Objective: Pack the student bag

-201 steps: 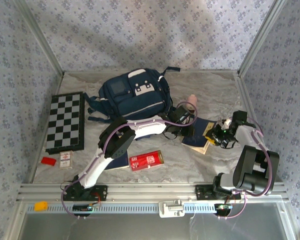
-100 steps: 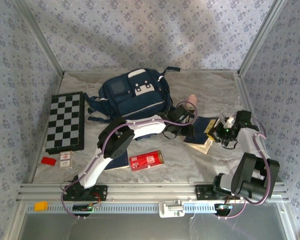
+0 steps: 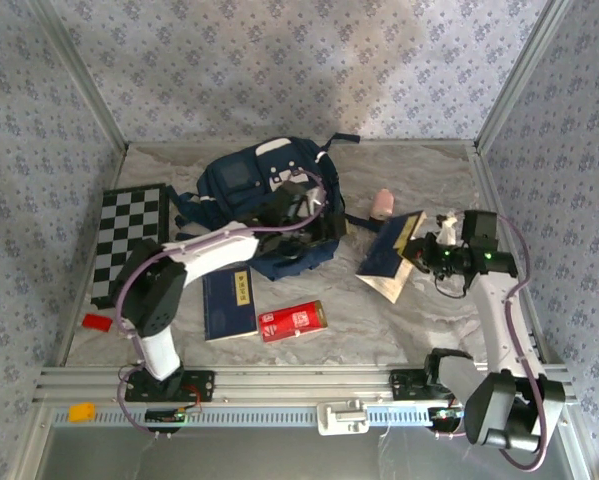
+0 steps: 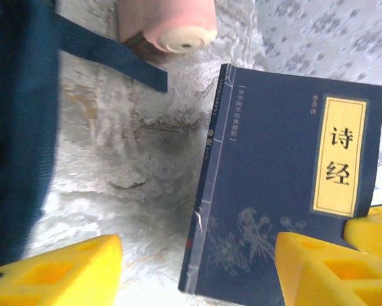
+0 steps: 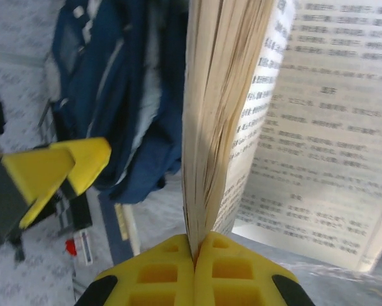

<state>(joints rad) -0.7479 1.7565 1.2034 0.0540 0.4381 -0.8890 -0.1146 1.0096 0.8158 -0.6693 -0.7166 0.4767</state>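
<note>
Over on the right of the desk (image 3: 434, 175), the right gripper (image 5: 194, 254) was clamped on pages of the open dark blue book (image 3: 387, 252), student bag (image 3: 241, 180) lying off to its left at far centre, with the left gripper (image 4: 197, 255), jaws apart, way closer to it.

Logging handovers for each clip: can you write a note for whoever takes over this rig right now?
Left end effector: open, empty, at the student bag.
Right end effector: shut on the pages of an open blue book, right of the bag.
Done: no item visibly packed.
Left: that book, the second blue book, red box, chessboard and pink cup all lie outside the bag.
</note>
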